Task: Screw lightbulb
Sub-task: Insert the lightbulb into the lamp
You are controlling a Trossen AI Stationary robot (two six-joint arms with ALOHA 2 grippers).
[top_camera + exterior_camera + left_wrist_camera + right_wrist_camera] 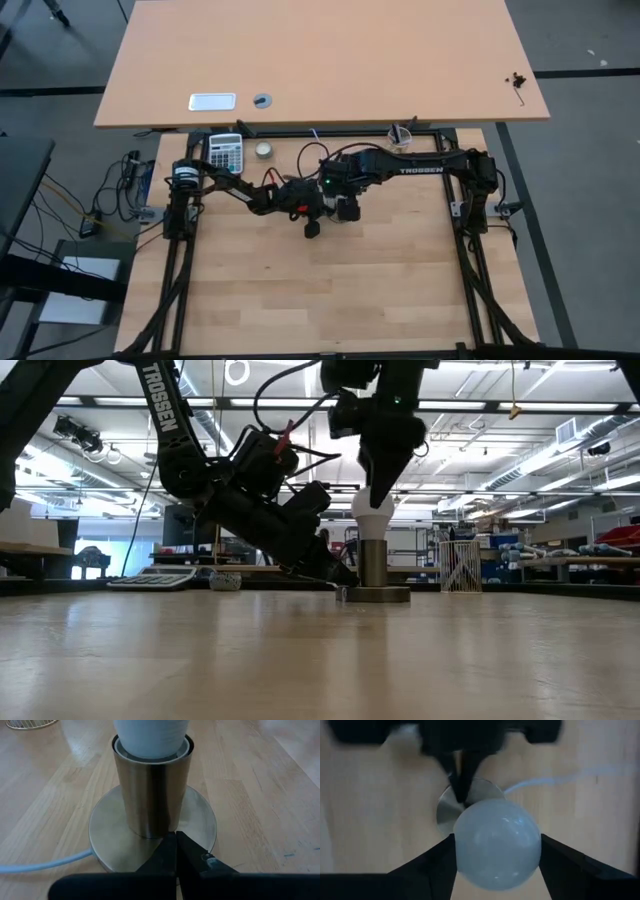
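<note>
Right gripper (495,855) hangs over mid-table with its fingers spread either side of the lightbulb (496,845) seated in the steel socket (152,790), whose base the shut left gripper (176,845) pins; smooth, fragile glass, best held lightly around the globe.

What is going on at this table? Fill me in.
The robot is screwing a lightbulb into a metal socket. The bulb stands upright in the socket near the middle of the table. The right gripper comes down from above with its fingers on either side of the bulb's globe. The left gripper, shut, presses its tip onto the socket's round base, apparently steadying it.
</note>
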